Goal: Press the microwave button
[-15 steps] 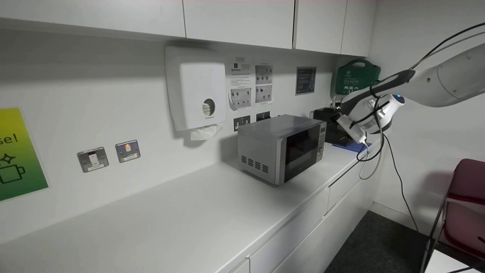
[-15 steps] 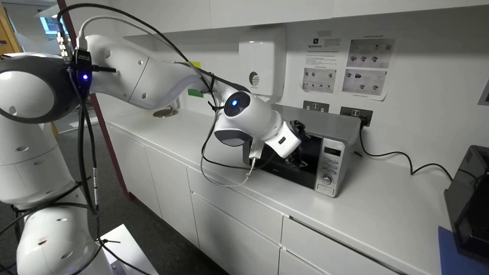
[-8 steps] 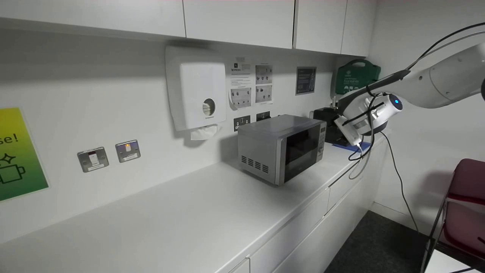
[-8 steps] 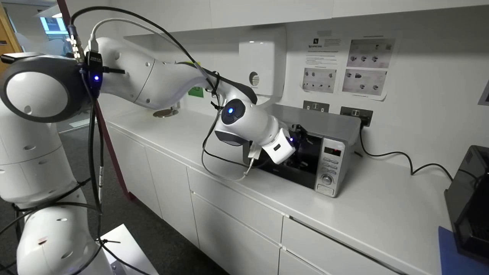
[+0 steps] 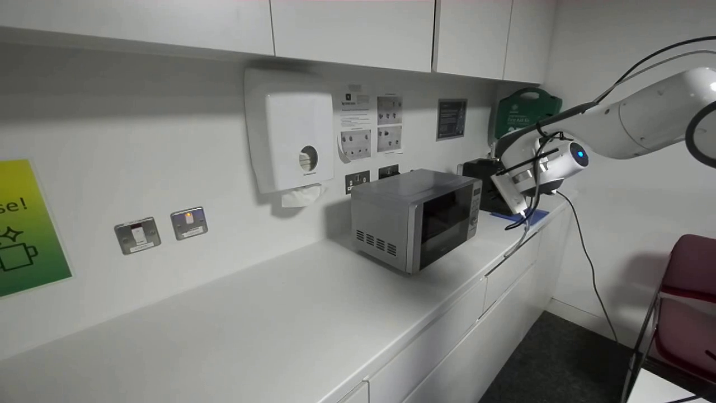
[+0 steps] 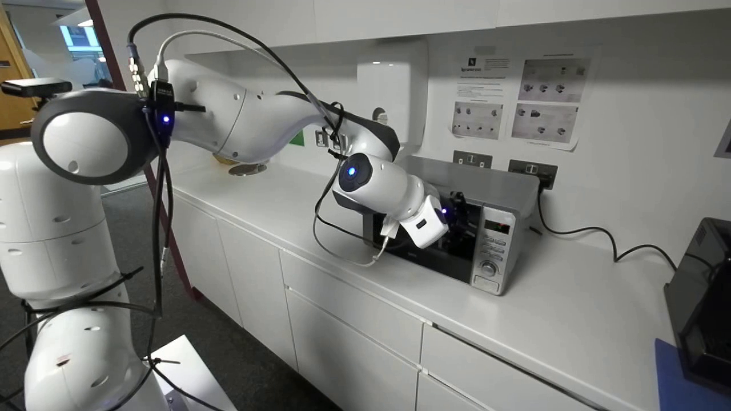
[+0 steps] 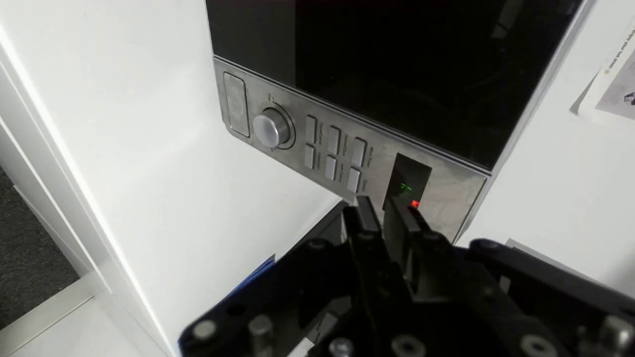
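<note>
The grey-silver microwave (image 5: pixel 383 215) stands on the counter with its door closed, its dark window (image 7: pixel 377 74) facing my arm. On its control panel the wrist view shows several small oblong buttons (image 7: pixel 334 141), a round knob (image 7: pixel 272 128), a larger rectangular button (image 7: pixel 235 105) and a dark display (image 7: pixel 409 176) with green marks and a red spot. My gripper (image 7: pixel 384 209) points towards the panel's display end, partly covering it. Its fingers stand close together with a narrow gap and nothing between them. Whether the tips touch the panel cannot be told. In an exterior view the dark gripper (image 6: pixel 464 220) is before the window.
Overhead cabinets (image 6: pixel 400 20) hang above the counter (image 6: pixel 577 291). A black machine (image 6: pixel 699 297) on a blue mat (image 6: pixel 677 371) stands beyond the panel end. A paper towel dispenser (image 5: pixel 299 134) is on the wall. A power cable (image 6: pixel 599 228) crosses the counter behind.
The fingers have come from wide apart to nearly together. My arm has shifted towards the microwave's panel end. In an exterior view a red glow appeared on the display.
</note>
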Controlling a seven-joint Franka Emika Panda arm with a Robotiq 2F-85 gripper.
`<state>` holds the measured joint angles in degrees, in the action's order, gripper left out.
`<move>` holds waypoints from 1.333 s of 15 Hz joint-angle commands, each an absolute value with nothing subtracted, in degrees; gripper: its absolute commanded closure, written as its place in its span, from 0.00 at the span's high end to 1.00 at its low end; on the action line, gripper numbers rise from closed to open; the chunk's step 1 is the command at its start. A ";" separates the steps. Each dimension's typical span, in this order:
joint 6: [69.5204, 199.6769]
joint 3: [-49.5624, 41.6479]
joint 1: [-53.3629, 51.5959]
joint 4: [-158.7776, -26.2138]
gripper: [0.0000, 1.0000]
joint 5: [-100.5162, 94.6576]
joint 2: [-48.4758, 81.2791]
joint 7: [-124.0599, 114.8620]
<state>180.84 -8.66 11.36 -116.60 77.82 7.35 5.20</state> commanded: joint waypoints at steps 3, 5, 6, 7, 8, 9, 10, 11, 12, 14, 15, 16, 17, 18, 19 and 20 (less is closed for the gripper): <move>183.49 -7.80 12.20 -108.32 0.00 89.13 13.95 17.50; 183.96 -8.04 12.01 -105.80 0.00 92.93 16.37 21.74; 184.29 -8.20 11.87 -104.33 0.00 94.82 17.67 23.87; 184.57 -8.44 11.68 -103.14 0.00 96.46 18.79 25.68; 184.78 -8.71 11.50 -101.94 0.00 98.02 19.90 27.34; 184.82 -8.96 11.32 -100.85 0.00 99.51 20.85 28.91; 184.78 -9.25 11.12 -99.91 0.00 100.89 21.68 30.33; 184.69 -9.56 10.90 -99.06 0.00 102.35 22.30 31.83; 184.46 -9.92 10.74 -98.07 0.00 103.74 23.15 33.20; 184.17 -10.71 10.27 -96.56 0.00 106.75 24.15 36.29; 183.76 -11.14 9.95 -96.40 0.00 108.40 24.05 38.01; 183.40 -11.68 9.52 -96.04 0.00 110.16 23.98 39.87; 183.19 -12.20 8.99 -95.96 0.00 111.79 23.85 41.52; 183.01 -12.96 8.30 -95.79 0.00 113.50 23.80 43.16; 182.83 -13.72 7.60 -95.73 0.00 115.11 23.72 44.76; 182.66 -14.56 6.79 -95.69 0.00 116.74 23.68 46.33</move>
